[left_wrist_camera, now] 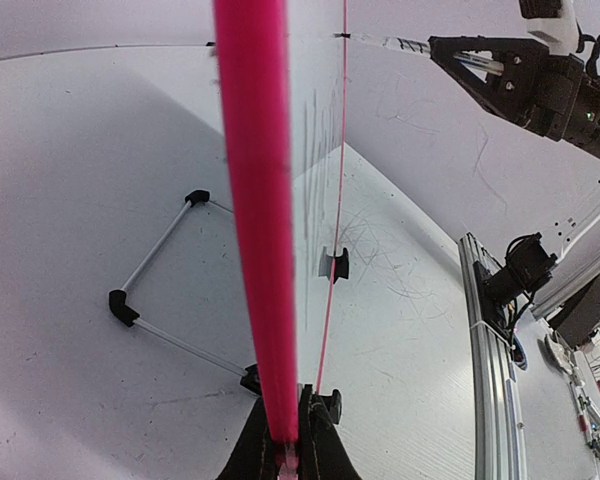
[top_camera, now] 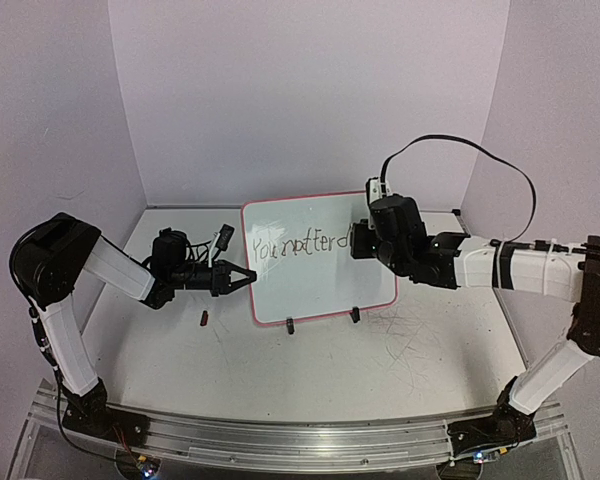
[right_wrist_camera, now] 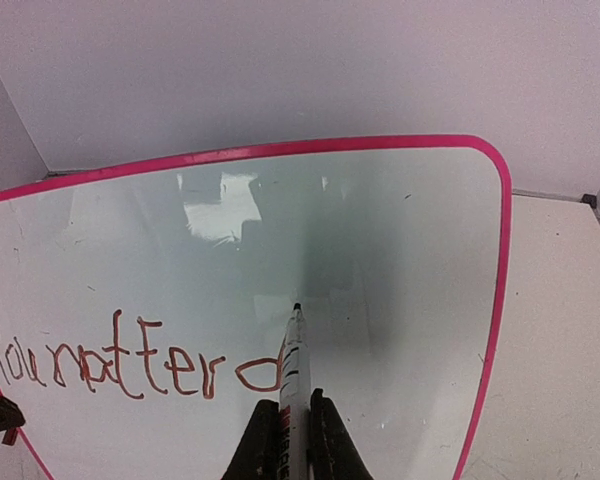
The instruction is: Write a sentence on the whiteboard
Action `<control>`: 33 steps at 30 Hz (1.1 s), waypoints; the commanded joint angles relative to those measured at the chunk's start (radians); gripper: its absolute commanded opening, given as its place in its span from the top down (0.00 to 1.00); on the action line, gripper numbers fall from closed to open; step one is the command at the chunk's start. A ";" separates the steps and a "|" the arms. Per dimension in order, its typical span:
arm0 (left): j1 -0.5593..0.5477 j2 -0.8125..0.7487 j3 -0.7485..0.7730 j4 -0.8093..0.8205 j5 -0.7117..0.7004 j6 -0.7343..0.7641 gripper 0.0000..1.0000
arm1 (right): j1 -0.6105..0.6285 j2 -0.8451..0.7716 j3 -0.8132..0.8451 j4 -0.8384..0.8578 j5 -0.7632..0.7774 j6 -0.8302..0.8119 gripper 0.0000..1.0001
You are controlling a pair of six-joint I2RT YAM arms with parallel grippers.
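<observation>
Left hand: we see one, clamped on the pink left edge of the whiteboard.
Red bit: one small one, lying on the table near the left hand.
Whiteboard: one, standing up mid-table.
Feet: we count two, black.
Sentence: one line, we read about "You potter d".
Marker: one, tip touching the board after the last letter.
Right hand: one, clamped on the marker.
</observation>
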 commanded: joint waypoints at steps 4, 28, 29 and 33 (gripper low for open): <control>-0.005 -0.003 0.027 -0.050 -0.076 0.051 1.00 | -0.003 -0.010 -0.003 0.010 -0.022 0.007 1.00; -0.005 -0.005 0.026 -0.051 -0.076 0.051 1.00 | 0.013 -0.115 -0.079 -0.090 -0.002 0.054 1.00; -0.005 -0.004 0.026 -0.052 -0.077 0.051 1.00 | 0.012 -0.127 -0.080 -0.077 -0.019 0.042 1.00; -0.005 -0.005 0.027 -0.054 -0.079 0.051 1.00 | 0.012 -0.140 -0.098 -0.028 -0.065 0.025 1.00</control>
